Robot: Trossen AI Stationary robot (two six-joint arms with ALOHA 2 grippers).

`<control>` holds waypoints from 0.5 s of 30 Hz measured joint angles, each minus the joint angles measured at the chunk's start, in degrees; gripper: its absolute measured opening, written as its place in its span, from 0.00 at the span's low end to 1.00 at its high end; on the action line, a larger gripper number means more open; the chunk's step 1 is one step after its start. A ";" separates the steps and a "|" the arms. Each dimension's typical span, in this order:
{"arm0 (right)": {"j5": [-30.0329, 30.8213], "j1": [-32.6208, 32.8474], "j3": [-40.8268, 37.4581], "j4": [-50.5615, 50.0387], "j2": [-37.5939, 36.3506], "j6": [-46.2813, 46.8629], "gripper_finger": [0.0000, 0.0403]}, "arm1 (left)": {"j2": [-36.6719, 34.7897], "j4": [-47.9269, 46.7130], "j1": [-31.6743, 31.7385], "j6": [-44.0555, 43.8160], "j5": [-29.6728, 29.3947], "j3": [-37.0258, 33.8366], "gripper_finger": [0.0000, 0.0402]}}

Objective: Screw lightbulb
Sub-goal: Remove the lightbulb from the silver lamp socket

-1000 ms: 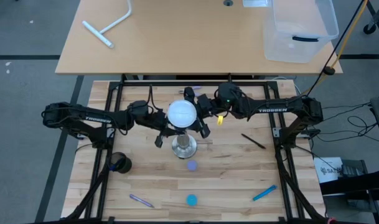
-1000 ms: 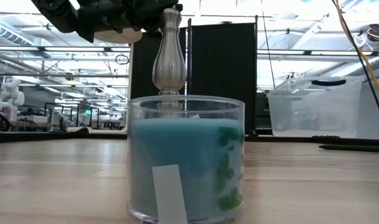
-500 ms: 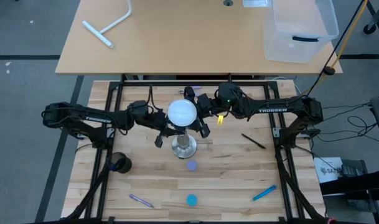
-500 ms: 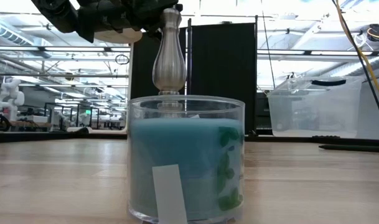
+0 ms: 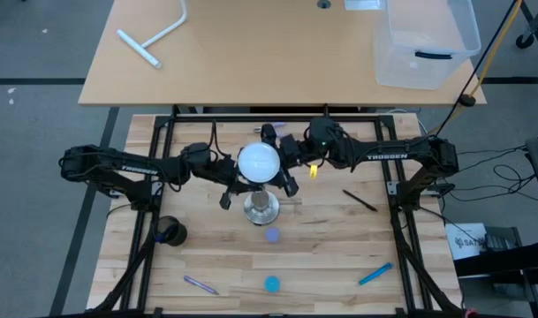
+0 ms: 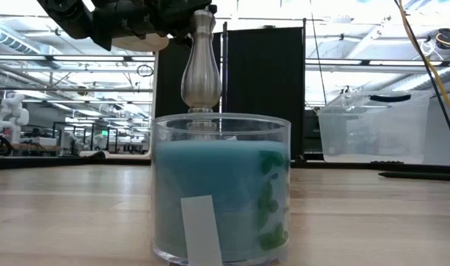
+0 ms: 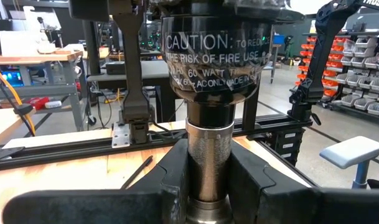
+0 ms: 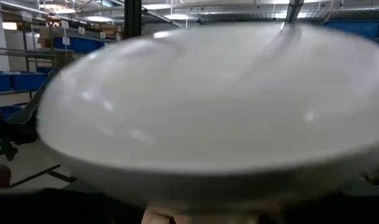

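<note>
The wooden worktop (image 5: 330, 256) carries everything, and the silvery socket stand (image 5: 261, 208) near its middle serves as the landmark. Beyond the worktop, on the far side from the stand, a second tan table holds a clear plastic bin (image 5: 425, 40) and a white T-shaped pipe (image 5: 154, 37).

The left arm reaches in from the stand's left, and the left gripper (image 5: 236, 187) has its jaws closed around the stand's metal post just under the black socket collar; the left wrist view shows the two dark fingers (image 7: 177, 171) pressed against either side of the post (image 7: 209, 158). The right arm reaches in from the stand's right, and the right gripper (image 5: 281, 164) sits against the lightbulb (image 5: 258, 162), its jaws set around the globe and holding it. The lightbulb stands upright directly on top of the stand, its white globe filling the right wrist view (image 8: 208, 106).

In the low view a glass jar candle (image 6: 222, 188) with blue wax stands in front of the stand's tapered post (image 6: 202, 63).

Smaller items lie around the stand: a black round object (image 5: 170, 230) to its front left, a black pen (image 5: 359, 200) to its right, a blue marker (image 5: 375, 275) to its front right, a purple pen (image 5: 200, 284) to its front left, and two small round candles, one purple (image 5: 272, 235) and one blue (image 5: 271, 283), in front of it.
</note>
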 joint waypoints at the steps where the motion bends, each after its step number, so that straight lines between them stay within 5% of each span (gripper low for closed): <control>1: -0.02 0.09 0.00 -0.34 0.00 -0.32 0.70 | 0.00 0.00 0.00 0.00 0.00 0.00 0.19; 15: 0.35 0.25 -0.02 -4.26 -0.80 -2.39 0.82 | 0.00 -0.02 0.00 -0.04 0.02 0.00 0.19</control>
